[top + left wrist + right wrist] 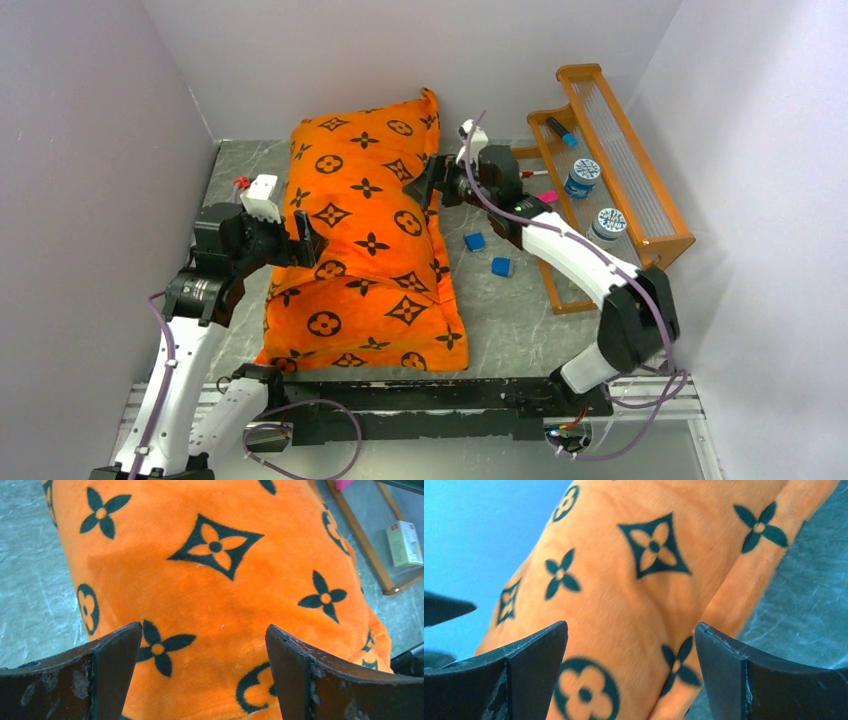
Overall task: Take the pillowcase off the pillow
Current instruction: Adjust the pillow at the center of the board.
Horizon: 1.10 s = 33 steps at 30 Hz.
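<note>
Your pillowcase lies lengthwise on the grey table, fully stuffed. The pillow inside it is covered on every side you can see, so no stripping has been achieved. Your left gripper stands at the pillowcase's left edge, about midway along it. Its jaws are spread wide with orange plush between them, and nothing is pinched. Your right gripper stands at the pillowcase's right edge, toward the far end. Its jaws are likewise parted and hold nothing, with a fold of the cover directly ahead in the wrist view. This placement on opposite flanks suggests one arm is meant to pin the bulk while the other draws fabric. Which end of the cover is open cannot be told, though a ruffled corner rises at the far end. Two blue blocks lie just right of the pillowcase, with a wooden rack beyond them, so sweep clear.
</note>
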Motion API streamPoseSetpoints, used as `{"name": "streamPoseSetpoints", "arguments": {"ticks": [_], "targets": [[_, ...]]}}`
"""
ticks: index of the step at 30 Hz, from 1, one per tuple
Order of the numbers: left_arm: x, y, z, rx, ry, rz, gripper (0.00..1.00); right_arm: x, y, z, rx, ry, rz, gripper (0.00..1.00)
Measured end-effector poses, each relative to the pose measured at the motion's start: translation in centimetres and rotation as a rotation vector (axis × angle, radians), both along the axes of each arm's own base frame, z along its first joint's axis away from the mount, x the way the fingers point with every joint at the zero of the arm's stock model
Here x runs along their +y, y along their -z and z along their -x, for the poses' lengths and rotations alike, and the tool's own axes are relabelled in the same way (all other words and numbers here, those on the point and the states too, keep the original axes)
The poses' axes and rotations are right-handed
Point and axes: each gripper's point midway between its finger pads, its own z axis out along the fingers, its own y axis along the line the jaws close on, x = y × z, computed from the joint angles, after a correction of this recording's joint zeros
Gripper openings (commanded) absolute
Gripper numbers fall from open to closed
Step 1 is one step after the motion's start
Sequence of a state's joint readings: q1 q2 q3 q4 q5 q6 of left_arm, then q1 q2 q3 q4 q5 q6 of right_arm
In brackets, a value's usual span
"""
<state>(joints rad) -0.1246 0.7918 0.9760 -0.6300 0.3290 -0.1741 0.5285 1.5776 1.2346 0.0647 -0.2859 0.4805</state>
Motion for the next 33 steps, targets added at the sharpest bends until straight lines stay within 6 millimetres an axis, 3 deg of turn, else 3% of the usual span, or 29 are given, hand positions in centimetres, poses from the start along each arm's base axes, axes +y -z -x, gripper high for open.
{"name": "streamPoseSetpoints", "arguments": {"ticks": [5, 13, 17, 22, 28, 29, 31, 32, 33], "targets": [[0.9, 0.5, 0.1, 0.012, -0.057, -0.037, 0.98, -1.9, -0.4, 4.5, 0.005, -0.01, -0.04, 1.0], [1.3, 0.9, 0.0, 0.021, -0.079, -0.048, 0.98, -3.3, 4.8, 11.9, 0.132, -0.076, -0.032, 1.0], [1.3, 1.7, 0.1, 0.03, -0.08, -0.047, 0.98, -2.9, 5.8, 15.2, 0.168, -0.145, -0.053, 1.0], [1.0, 3.8, 0.1, 0.081, -0.081, -0.03, 0.98, -0.8, 5.9, 19.3, 0.168, -0.26, -0.082, 0.97], [0.6, 4.1, -0.4, 0.097, -0.078, -0.004, 0.98, -0.1, 7.4, 19.6, 0.166, -0.295, -0.061, 0.66], [0.6, 4.1, -0.4, 0.097, -0.079, -0.003, 0.98, -0.1, 7.9, 19.5, 0.167, -0.297, -0.046, 0.54], [0.5, 4.2, -0.6, 0.099, -0.08, -0.001, 0.98, -0.2, 8.2, 19.5, 0.156, -0.302, -0.028, 0.2], [0.5, 4.2, -0.6, 0.099, -0.081, -0.001, 0.98, -0.2, 8.3, 19.4, 0.144, -0.305, -0.016, 0.07], [0.5, 4.1, -0.7, 0.104, -0.083, 0.004, 0.98, -0.4, 8.3, 19.3, 0.131, -0.307, -0.006, 0.0]]}}
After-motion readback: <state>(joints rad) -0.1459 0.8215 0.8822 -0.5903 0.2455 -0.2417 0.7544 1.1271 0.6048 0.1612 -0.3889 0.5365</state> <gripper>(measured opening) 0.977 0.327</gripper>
